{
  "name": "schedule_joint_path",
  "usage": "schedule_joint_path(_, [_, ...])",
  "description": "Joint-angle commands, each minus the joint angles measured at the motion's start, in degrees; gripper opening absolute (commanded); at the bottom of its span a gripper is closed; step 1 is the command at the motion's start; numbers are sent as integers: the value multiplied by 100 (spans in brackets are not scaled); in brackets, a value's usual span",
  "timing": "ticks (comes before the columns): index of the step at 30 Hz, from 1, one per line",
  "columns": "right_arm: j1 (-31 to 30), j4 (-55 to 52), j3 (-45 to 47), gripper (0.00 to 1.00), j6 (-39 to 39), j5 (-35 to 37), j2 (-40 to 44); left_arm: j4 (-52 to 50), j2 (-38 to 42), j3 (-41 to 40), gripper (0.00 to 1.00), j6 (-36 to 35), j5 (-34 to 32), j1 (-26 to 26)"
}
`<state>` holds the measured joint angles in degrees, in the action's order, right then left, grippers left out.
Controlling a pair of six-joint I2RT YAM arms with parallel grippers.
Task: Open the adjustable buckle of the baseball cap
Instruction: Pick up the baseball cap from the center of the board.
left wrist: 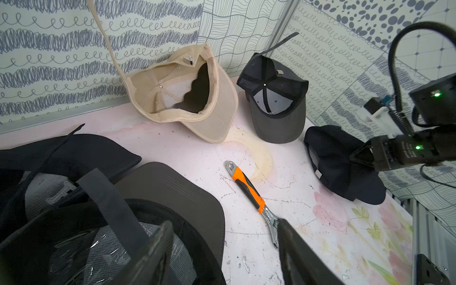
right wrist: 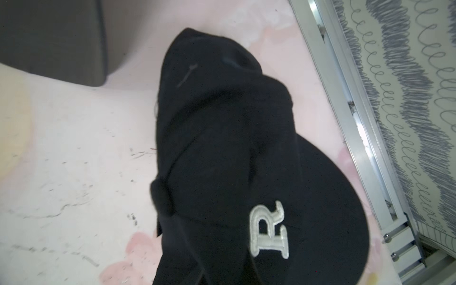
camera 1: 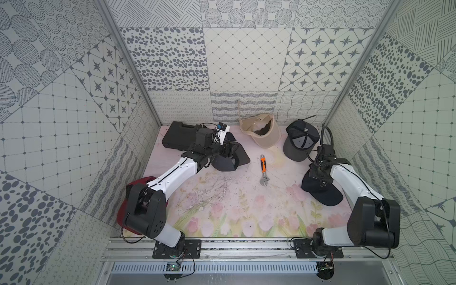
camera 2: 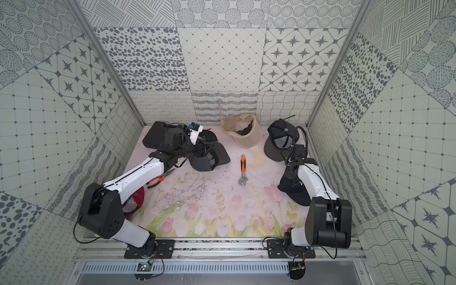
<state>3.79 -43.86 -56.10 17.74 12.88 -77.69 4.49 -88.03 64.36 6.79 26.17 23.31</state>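
Right pincer (left wrist: 357, 158) pinches the black cap (right wrist: 222, 123) (left pincer (left wrist: 224, 224) gapes)

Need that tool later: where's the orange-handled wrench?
In both top views the wrench lies flat at mid-table, just robot-side of the beige cap, left of the black cap.

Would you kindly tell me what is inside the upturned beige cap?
Inside the beige cap, a dark wavy-edged insert lies over pale lining; whatever sits beneath that insert is covered.
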Motion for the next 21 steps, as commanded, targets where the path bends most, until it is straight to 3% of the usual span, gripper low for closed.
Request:
schedule_joint_path(1, [-45,319,-332,0,-369,-1097,569,184,73,50,68,-180,161,24])
schedule_joint_path(6, [-37,1084,-458,0,-815,-3511,926,175,158,51,71,-492,392,17])
schedule_joint_path(10, [-45,1258,-747,0,-1101,-4906,721,186,271,15,73,-732,580,16])
schedule_joint_path(15, [-54,1735,-796,0,-1286,-6266,489,129,310,78,74,-717,862,16])
schedule_joint_path(21, [-79,1771,-918,0,-1690,-7123,304,320,420,-11,75,-564,1073,20])
